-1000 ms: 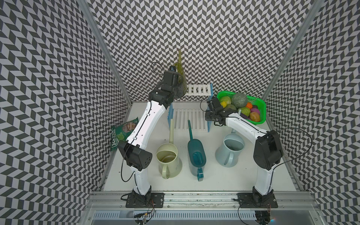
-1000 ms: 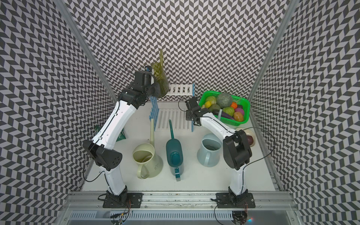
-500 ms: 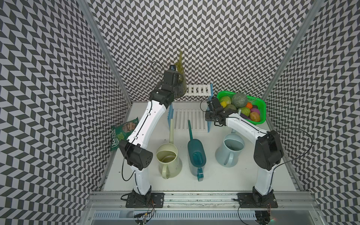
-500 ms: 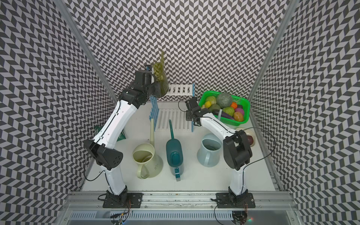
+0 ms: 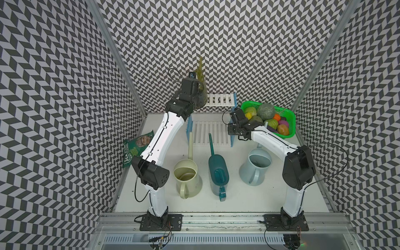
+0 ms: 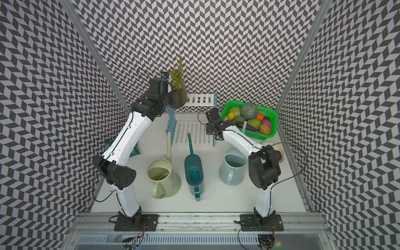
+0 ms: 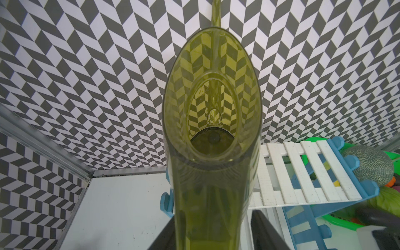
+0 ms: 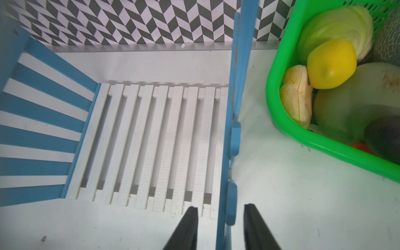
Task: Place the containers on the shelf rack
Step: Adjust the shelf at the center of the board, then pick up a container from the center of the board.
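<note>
The left gripper (image 7: 213, 218) has its jaws parted on either side of the olive-green can (image 7: 212, 112), low on its body. A thin sliver of light shows beside one finger (image 7: 264, 229), so it is not clamping the can. The can stands at the 9 o'clock end of the upper shelf of the shelf rack (image 5: 210, 132), spout rising against the back wall. The right gripper (image 8: 220, 207) is also open, empty, straddling the rack's 3 o'clock blue side panel (image 8: 238, 86) with a gap on each side. On the table below the rack sit the cream can (image 5: 186, 173) at 7 o'clock, the teal can (image 5: 218, 173) at 6 and the pale blue can (image 5: 255, 166) at 5. The green basket (image 8: 273, 93) lies at the rack's 3 o'clock.
</note>
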{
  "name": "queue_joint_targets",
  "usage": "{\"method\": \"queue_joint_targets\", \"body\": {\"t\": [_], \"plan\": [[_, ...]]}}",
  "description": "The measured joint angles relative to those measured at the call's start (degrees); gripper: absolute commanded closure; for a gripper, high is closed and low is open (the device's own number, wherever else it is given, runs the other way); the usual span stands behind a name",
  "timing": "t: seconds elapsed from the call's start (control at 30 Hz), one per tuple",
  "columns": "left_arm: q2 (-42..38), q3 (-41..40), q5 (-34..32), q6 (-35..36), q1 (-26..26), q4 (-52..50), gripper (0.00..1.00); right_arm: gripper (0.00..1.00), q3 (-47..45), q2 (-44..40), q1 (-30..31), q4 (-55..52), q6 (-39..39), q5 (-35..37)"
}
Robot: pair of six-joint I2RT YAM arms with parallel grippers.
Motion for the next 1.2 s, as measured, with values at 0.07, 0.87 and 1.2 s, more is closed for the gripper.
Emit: {"method": "queue_joint_targets", "body": {"t": [0.07,0.87,1.2], "plan": [[-1.1,-0.9,0.2,0.6,0.0,0.0,0.40,0.50,0.2,-0.7,0.0,0.0,-0.1,-0.1],[-36.9,-44.5,10.2,16.2,0.0,12.7,0.00,0.19,-17.0,-29.9,2.9,0.6,-1.2,2.3],[-38.3,-49.8,17.6,17.4,0.0,14.5,0.00,0.19,-27.2,-50.5,6.4,-14.5,7.0,7.2]]}}
